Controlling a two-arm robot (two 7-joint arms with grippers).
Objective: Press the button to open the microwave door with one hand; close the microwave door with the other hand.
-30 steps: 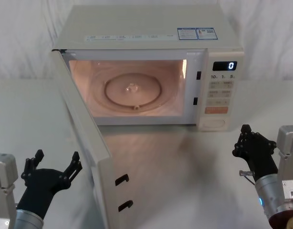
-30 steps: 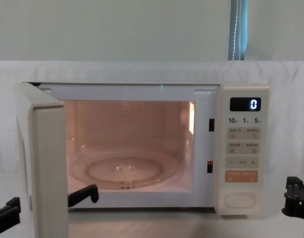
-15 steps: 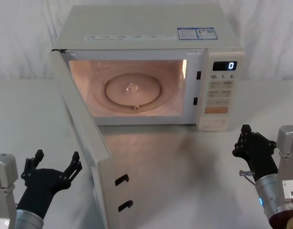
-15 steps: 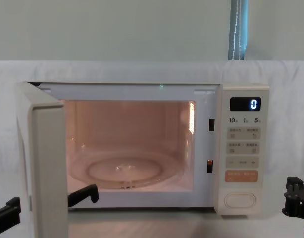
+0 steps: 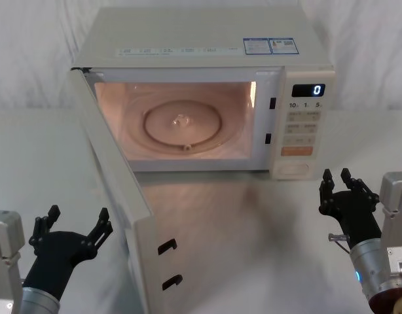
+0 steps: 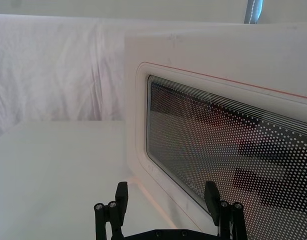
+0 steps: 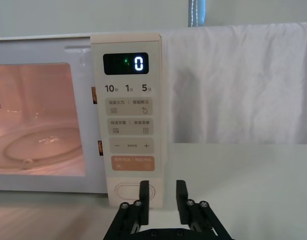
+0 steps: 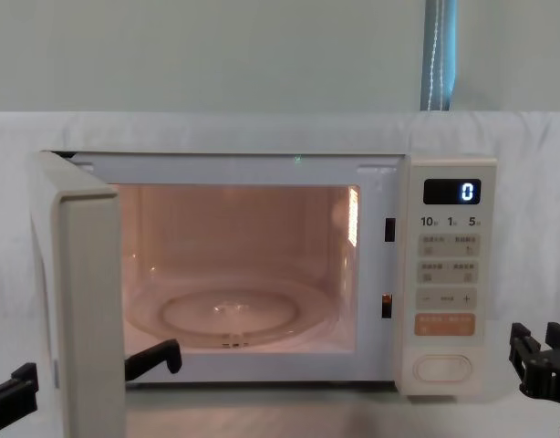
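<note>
1. Right end effector (image 5: 336, 175): fingers slightly parted, a narrow gap between them, gripping nothing; it hovers over the desk (image 5: 266, 222) at about 5 o'clock of the microwave front.
2. In the right wrist view the right end effector (image 7: 160, 191) points at the button (image 7: 134, 191), near it but apart.
3. Button (image 5: 293, 168) sits at the bottom of the control panel (image 5: 302, 131), under the orange key (image 5: 296, 151); display (image 5: 309, 90) reads 0.
4. Left end effector (image 5: 75, 223): fingers spread wide, empty, at 7 o'clock, just beside the outer face of the microwave door (image 5: 116, 190).
5. Door stands swung open to the left; cavity lit, glass turntable (image 5: 181, 123) inside.
6. Left wrist view: left end effector (image 6: 167, 196) faces the door window (image 6: 233, 160).
</note>
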